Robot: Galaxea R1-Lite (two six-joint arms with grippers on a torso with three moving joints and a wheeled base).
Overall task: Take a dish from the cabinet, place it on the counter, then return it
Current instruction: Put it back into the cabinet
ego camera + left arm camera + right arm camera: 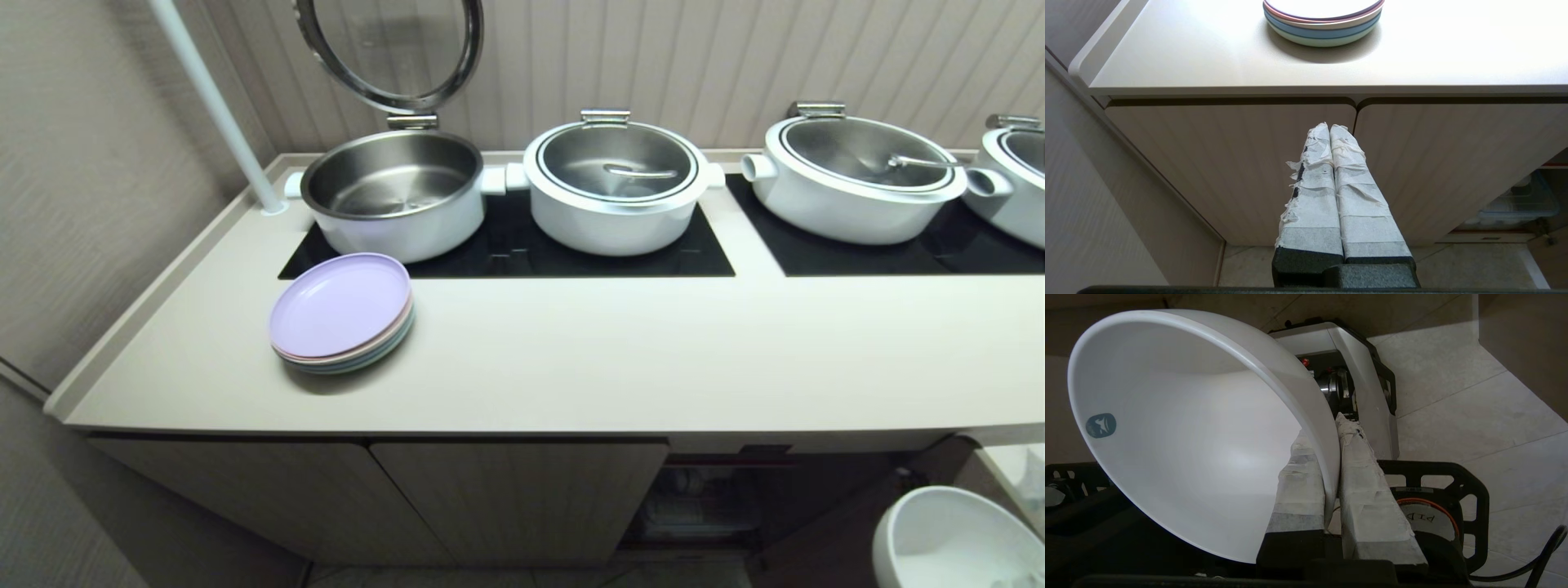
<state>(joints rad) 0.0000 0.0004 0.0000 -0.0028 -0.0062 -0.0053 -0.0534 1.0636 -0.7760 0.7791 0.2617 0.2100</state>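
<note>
1. Grip: my right gripper (1331, 473) is clamped on the wall of the dish (1180, 437), one finger inside, one outside, rim only. Risk: a thin pinch; the bowl could pivot or slip.
2. Position: the dish (947, 539) hangs below the surface (620, 359), off its front right corner, beside the open cabinet (710, 506). Risk: its rim striking the surface's front edge on the lift.
3. Dish: plain white, deep, glossy, small grey mark inside.
4. Left gripper (1333, 134): fingers together, empty, facing the closed doors.
</note>
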